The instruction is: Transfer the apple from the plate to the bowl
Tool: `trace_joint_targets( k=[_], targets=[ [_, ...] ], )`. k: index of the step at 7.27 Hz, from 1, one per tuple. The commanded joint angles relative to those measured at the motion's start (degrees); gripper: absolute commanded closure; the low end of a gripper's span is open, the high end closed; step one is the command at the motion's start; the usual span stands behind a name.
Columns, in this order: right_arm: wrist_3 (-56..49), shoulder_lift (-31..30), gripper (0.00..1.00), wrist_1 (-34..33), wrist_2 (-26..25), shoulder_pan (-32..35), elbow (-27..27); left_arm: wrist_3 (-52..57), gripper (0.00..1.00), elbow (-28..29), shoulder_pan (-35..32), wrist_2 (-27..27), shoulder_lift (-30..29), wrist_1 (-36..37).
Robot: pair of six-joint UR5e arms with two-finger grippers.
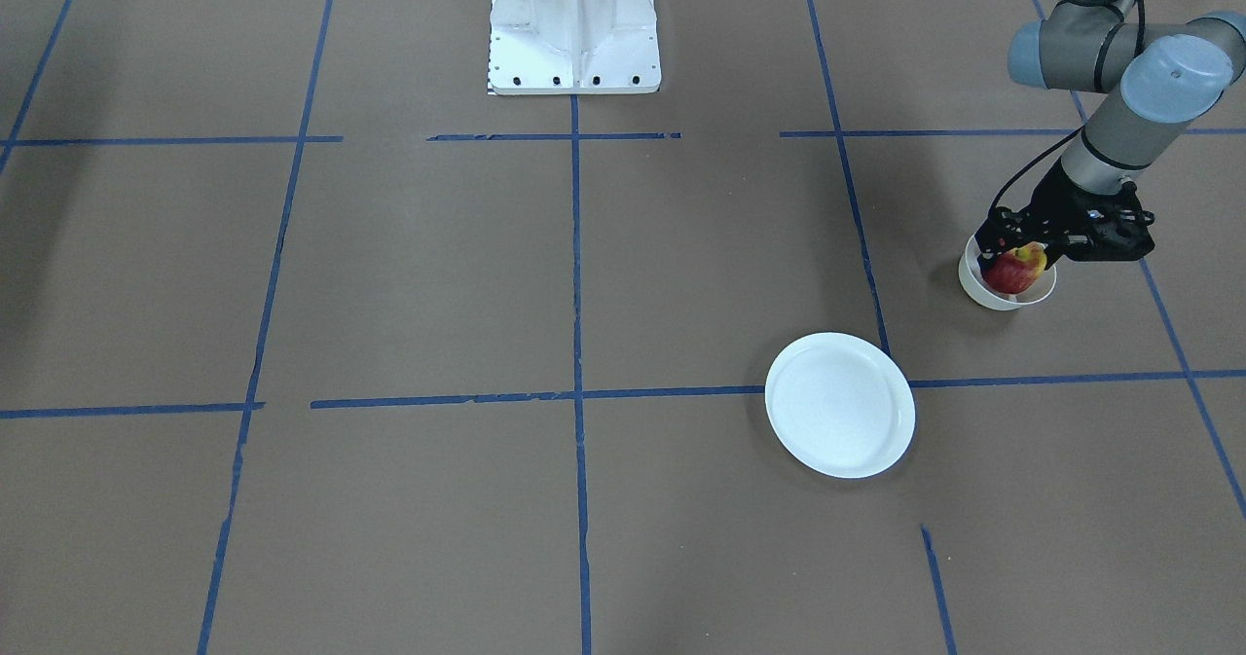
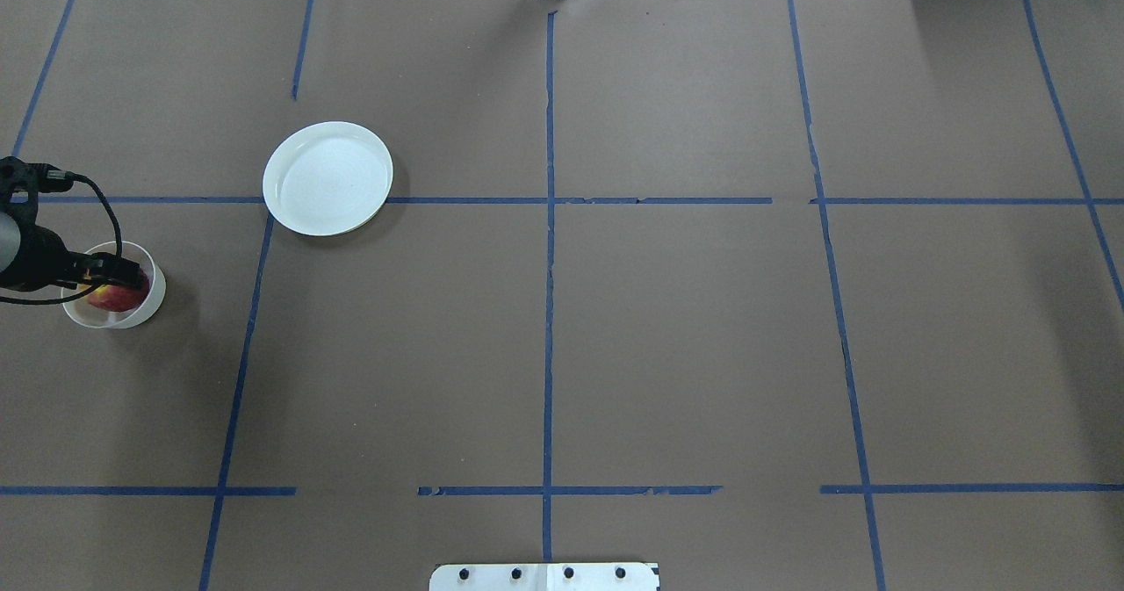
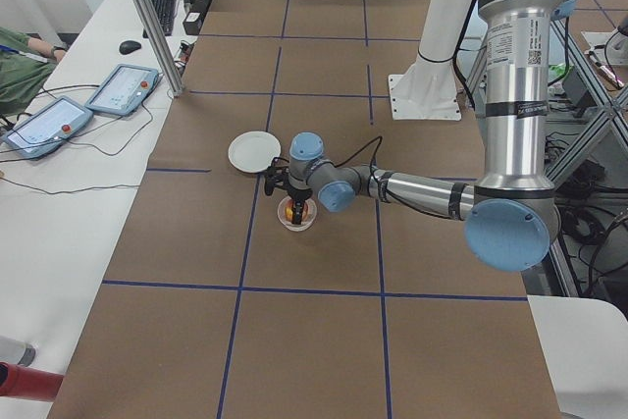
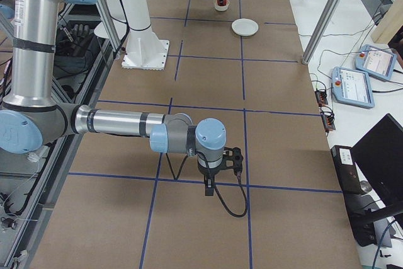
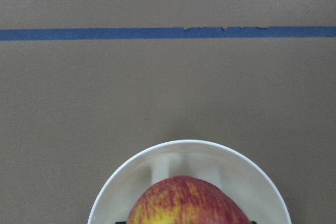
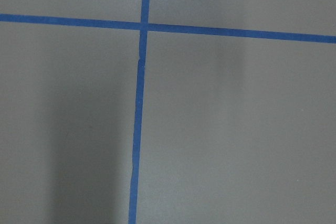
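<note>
The red apple (image 1: 1015, 271) with its yellow patch sits between the fingers of my left gripper (image 1: 1017, 252), which is opening. The apple is at rim level inside the small deep white bowl (image 1: 976, 287). The left wrist view shows the apple (image 5: 184, 203) centred over the bowl (image 5: 184, 153). The overhead view shows the gripper (image 2: 112, 280), the apple (image 2: 118, 299) and the bowl (image 2: 147, 308) at the far left. The flat white plate (image 1: 839, 405) lies bare and apart from the bowl; it also shows in the overhead view (image 2: 327, 178). My right gripper (image 4: 210, 184) shows only in the exterior right view, low over the table; I cannot tell whether it is open or closed.
The robot's white base (image 1: 574, 22) stands at the table's middle edge. Blue tape lines (image 1: 576, 266) cross the brown table cover. Tablets (image 3: 44, 125) and cables lie on the white side table beyond the table's edge.
</note>
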Motion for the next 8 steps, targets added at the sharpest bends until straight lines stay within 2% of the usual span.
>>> trace_joint_targets(
  k=[1, 3, 4, 6, 8],
  targets=[
    [0.0, 0.0, 0.00, 0.0, 0.0, 0.0, 0.0, 0.3, 0.00, 0.0, -0.1, -0.4, 0.0, 0.1],
    [0.0, 0.0, 0.00, 0.0, 0.0, 0.0, 0.0, 3.1, 0.01, -1.0, -0.8, -0.5, 0.3, 0.6],
    [0.0, 0.0, 0.00, 0.0, 0.0, -0.1, 0.0, 8.0, 0.01, -1.5, -1.4, -0.5, 0.5, 1.4],
    [0.0, 0.0, 0.00, 0.0, 0.0, -0.1, 0.0, 22.3, 0.01, -2.0, -10.6, -1.8, 0.8, 7.6],
    [0.0, 0.0, 0.00, 0.0, -0.1, 0.0, -0.1, 39.6, 0.01, -2.1, -22.0, -7.5, 0.5, 16.3]
  ],
)
